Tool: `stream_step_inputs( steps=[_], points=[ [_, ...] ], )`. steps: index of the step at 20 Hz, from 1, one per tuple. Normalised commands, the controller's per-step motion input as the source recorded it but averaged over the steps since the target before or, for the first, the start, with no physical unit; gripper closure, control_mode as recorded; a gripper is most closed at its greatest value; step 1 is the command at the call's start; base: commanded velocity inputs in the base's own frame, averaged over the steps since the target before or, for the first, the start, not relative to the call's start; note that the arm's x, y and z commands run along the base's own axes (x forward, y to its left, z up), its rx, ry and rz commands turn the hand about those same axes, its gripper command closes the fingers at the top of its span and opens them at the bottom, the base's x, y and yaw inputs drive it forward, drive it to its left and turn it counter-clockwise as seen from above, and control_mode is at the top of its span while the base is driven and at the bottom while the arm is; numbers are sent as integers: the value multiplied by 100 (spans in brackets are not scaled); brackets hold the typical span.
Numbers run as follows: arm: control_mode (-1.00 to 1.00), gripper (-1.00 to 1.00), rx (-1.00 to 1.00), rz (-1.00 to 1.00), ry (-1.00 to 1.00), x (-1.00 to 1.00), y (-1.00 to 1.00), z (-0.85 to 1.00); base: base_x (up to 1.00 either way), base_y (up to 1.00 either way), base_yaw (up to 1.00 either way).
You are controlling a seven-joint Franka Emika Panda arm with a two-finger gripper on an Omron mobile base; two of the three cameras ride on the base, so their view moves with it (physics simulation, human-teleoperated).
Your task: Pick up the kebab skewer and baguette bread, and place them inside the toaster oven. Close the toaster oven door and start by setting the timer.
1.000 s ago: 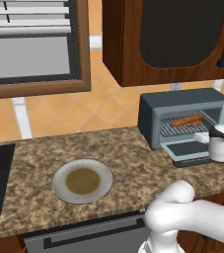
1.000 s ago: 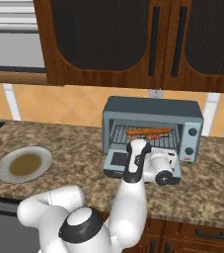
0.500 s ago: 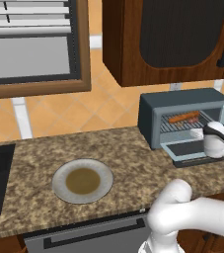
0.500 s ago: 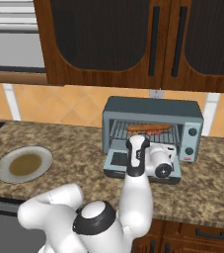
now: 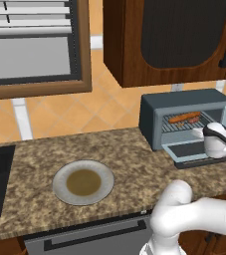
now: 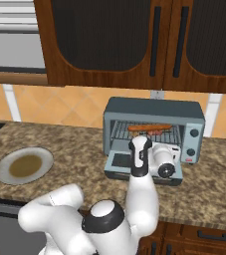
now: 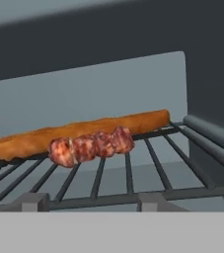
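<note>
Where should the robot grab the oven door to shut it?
Probably by the far front edge of the toaster oven door, where its handle bar should be. The door lies folded down flat in front of the toaster oven, hinged at the oven's bottom. Coming from below that free edge and lifting would swing it up. The arm hides part of the edge.

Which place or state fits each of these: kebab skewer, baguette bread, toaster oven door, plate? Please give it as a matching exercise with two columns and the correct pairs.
Things:
1. kebab skewer
2. baguette bread
3. toaster oven door
4. plate

Places or states:
A. dropped open, lying flat
B. on the counter, left of the toaster oven
C. on the wire rack, at the back
D. on the wire rack, in front of the loaf

Pairs: 1-D, 2-C, 3-A, 4-B
</note>
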Motion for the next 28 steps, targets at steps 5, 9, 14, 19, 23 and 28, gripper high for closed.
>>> stream_step_inputs(
  steps=[5, 9, 14, 19, 23, 28],
  points=[
    [-100, -100, 0, 0, 0, -3, 0, 0, 0, 0, 0],
    [-100, -100, 0, 0, 0, -42, 0, 1, 0, 0, 0],
    [-100, -100, 0, 0, 0, -48, -15, 8, 0, 0, 0],
    [-100, -100, 0, 1, 0, -60, -34, 5, 0, 0, 0],
    [-100, -100, 0, 5, 1, -64, -26, 0, 0, 0, 0],
    [-100, -100, 0, 2, 4, -62, -14, 0, 0, 0, 0]
  ],
)
